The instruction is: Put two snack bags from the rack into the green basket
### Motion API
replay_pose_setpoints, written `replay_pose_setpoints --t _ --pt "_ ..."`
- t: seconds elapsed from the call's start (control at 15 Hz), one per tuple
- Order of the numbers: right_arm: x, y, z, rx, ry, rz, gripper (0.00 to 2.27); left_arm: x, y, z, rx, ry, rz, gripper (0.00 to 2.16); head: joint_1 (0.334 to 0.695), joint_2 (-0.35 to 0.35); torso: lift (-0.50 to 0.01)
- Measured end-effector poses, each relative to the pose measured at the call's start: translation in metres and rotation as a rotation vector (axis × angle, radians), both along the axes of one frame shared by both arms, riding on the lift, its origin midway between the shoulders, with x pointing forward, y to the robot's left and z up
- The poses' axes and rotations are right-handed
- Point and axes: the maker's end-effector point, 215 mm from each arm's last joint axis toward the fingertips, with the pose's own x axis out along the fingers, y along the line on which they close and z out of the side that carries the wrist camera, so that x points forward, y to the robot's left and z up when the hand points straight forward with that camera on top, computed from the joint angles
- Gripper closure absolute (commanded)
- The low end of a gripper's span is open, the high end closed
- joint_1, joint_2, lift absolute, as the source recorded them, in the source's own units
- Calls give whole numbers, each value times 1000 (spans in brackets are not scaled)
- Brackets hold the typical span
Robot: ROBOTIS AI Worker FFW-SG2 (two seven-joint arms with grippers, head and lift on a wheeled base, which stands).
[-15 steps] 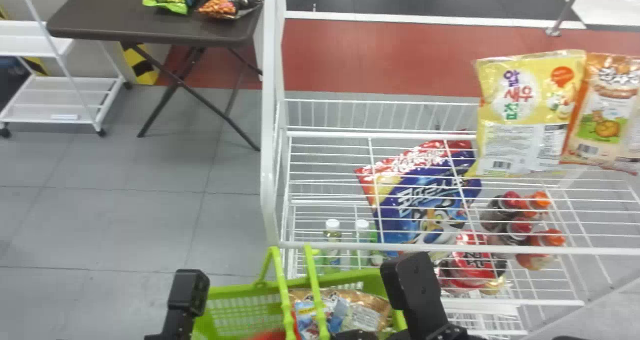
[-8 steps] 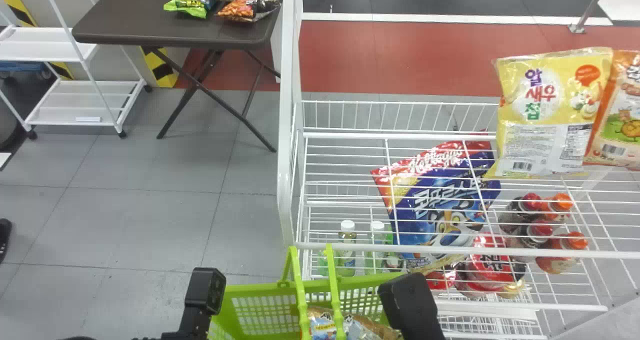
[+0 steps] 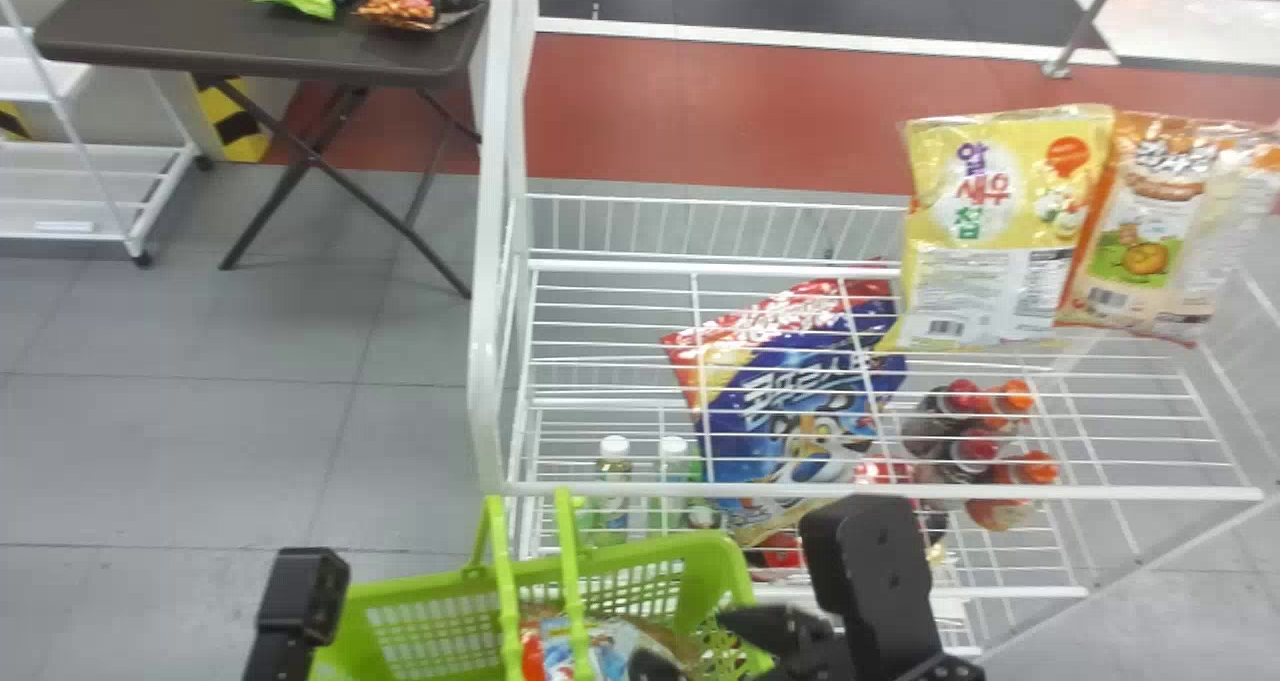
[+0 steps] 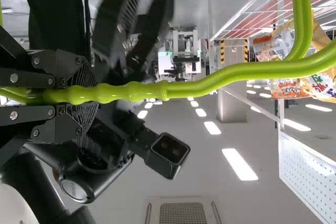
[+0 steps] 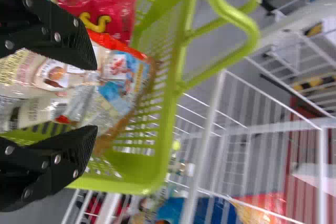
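Note:
In the head view, my left gripper (image 3: pixel 300 596) is at the basket's left; in the left wrist view, its fingers (image 4: pixel 83 98) are closed around the green handle (image 4: pixel 194 88). My right gripper (image 3: pixel 775 633) is over the right part of the green basket (image 3: pixel 620 561). The right wrist view has the right gripper (image 5: pixel 94 98) open, fingers apart above snack bags (image 5: pixel 123 77) lying in the basket, with a red bag (image 5: pixel 107 11) beside them. A yellow snack bag (image 3: pixel 985 211) and an orange one (image 3: pixel 1145 231) stand upright on the rack's top shelf.
The white wire rack (image 3: pixel 700 491) stands just beyond the basket. Its lower levels hold a blue bag (image 3: pixel 800 391) and several bottles (image 3: pixel 975 431). Farther back at the left, a dark table (image 3: pixel 250 51) bears more snack bags. A white cart (image 3: pixel 90 191) is at the far left.
The head view swung one way and then back the other, shifting the whole scene. Against the rack and basket, my right arm has moved to the right.

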Motion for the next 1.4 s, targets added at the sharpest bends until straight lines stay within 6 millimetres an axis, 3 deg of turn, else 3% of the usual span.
replay_pose_setpoints --t 0.2,0.33,0.4,0.53,0.67,0.87,1.0,1.2,1.4 --pt "52 -17 61 52 -290 -84 66 -1 0 1 -8 3 2 1355 695 -148 -4" --pt "71 -25 107 107 -505 -142 66 -1 0 1 -12 7 4 1355 695 -159 -4" --pt "70 -30 131 140 -608 -175 66 -1 0 1 -14 9 4 1355 695 -167 -4" --pt "55 -39 154 183 -706 -216 66 -2 1 0 -20 16 7 1355 695 -201 -4" --pt "37 -54 154 185 -732 -248 66 -3 3 -3 -16 24 7 1355 695 -238 -4" --pt "17 -82 137 185 -723 -280 66 -4 4 -6 -26 39 4 1355 695 -309 -4" --pt "11 -110 131 198 -734 -327 66 -5 6 -5 -36 45 3 1355 695 -350 -4" --pt "7 -150 134 182 -780 -397 66 -6 5 -3 -45 47 -5 1355 695 -350 -4" --pt "6 -162 135 175 -788 -425 70 -9 0 0 -52 39 -27 1355 695 -350 -4"
